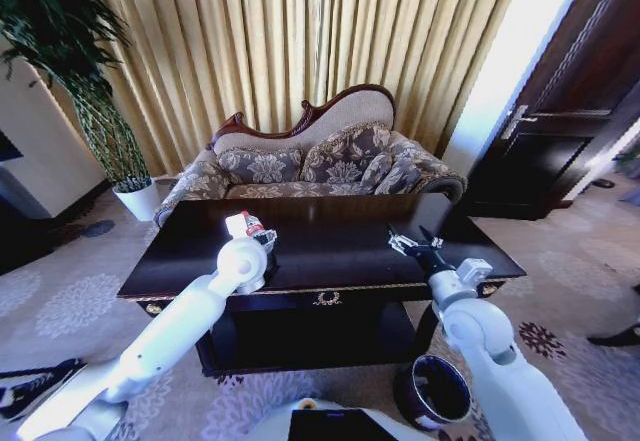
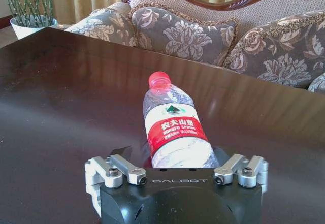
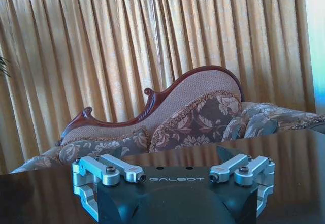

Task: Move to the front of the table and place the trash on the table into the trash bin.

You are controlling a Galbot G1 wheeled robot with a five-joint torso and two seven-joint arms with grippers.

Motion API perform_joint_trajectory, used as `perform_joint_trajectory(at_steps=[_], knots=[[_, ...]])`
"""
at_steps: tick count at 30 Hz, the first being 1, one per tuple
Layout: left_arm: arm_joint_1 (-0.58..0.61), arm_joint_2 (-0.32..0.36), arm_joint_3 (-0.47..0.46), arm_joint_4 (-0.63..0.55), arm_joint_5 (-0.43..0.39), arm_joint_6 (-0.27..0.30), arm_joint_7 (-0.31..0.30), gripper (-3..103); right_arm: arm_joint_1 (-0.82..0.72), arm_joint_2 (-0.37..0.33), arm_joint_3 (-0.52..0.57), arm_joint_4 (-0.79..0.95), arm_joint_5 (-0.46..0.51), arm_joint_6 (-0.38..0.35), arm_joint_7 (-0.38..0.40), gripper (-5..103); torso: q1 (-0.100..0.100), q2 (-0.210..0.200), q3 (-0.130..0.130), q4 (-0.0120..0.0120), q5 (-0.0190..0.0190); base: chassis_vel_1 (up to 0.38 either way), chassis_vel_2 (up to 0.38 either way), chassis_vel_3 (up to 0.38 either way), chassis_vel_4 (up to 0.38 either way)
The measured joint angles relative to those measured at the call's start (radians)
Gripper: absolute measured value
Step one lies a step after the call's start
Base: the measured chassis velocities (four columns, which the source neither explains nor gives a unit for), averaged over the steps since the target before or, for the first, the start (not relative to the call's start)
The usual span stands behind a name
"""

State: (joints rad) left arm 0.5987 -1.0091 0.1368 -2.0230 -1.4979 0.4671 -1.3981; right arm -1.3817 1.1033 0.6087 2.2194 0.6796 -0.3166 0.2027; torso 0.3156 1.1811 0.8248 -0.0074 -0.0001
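Observation:
The trash I can see is a clear plastic bottle with a red cap and red label. It lies on the dark glossy table, left of centre, cap pointing toward the sofa. My left gripper is open, and the bottle's base end sits between its spread jaws. My right gripper is open and hovers low over the right part of the tabletop with nothing in it. The trash bin, round and dark, stands on the carpet by the table's front right corner, beside my right arm.
A patterned sofa with cushions stands right behind the table, before gold curtains. A plant in a white pot is at the back left. A dark wooden door is at the right. The table has a lower shelf.

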Motion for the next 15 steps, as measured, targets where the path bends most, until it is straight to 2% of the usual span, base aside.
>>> perform_joint_trajectory(at_steps=[3,4,8,10,11,13,15], knots=[[0.004,0.003,-0.006,-0.004,-0.001,0.0,0.0,81,-0.001,0.003,-0.004,0.003,0.0,0.0,0.0,100,0.0,0.0,0.0,0.0,0.0001,0.0,0.0,0.0,0.0],[0.004,0.003,-0.006,-0.004,-0.001,0.0,0.0,81,-0.001,0.003,-0.004,0.003,0.0,0.0,0.0,100,0.0,0.0,0.0,0.0,0.0001,0.0,0.0,0.0,0.0],[0.018,0.004,-0.017,-0.009,-0.001,-0.002,0.01,58,-0.002,0.001,-0.002,0.007,0.0,0.0,0.0,100,0.0,0.0,0.0,0.0,0.0002,0.0,0.0,0.0,0.0],[0.019,0.005,-0.017,-0.01,-0.001,-0.003,0.011,58,-0.002,0.001,-0.001,0.007,0.0,0.0,0.0,100,0.0,0.0,0.0,0.0,0.0002,0.0,0.0,0.0,0.0],[0.021,0.007,-0.018,-0.011,0.001,-0.01,0.014,49,-0.001,-0.001,0.006,0.007,0.001,0.0,0.0,100,0.0,0.0,0.0,0.0,0.0002,0.0,0.0,0.0,0.0],[0.022,0.008,-0.018,-0.011,0.005,-0.014,0.016,49,-0.001,-0.003,0.011,0.007,0.002,0.0,0.0,100,0.0,0.0,0.0,0.0,0.0002,0.0,0.0,0.0,0.0],[0.022,0.014,-0.018,-0.01,0.027,-0.018,0.027,43,-0.002,-0.006,0.018,0.01,0.004,0.001,0.0,100,0.0,0.0,0.0,-0.0001,0.0,0.0,0.0,0.0,0.0]])
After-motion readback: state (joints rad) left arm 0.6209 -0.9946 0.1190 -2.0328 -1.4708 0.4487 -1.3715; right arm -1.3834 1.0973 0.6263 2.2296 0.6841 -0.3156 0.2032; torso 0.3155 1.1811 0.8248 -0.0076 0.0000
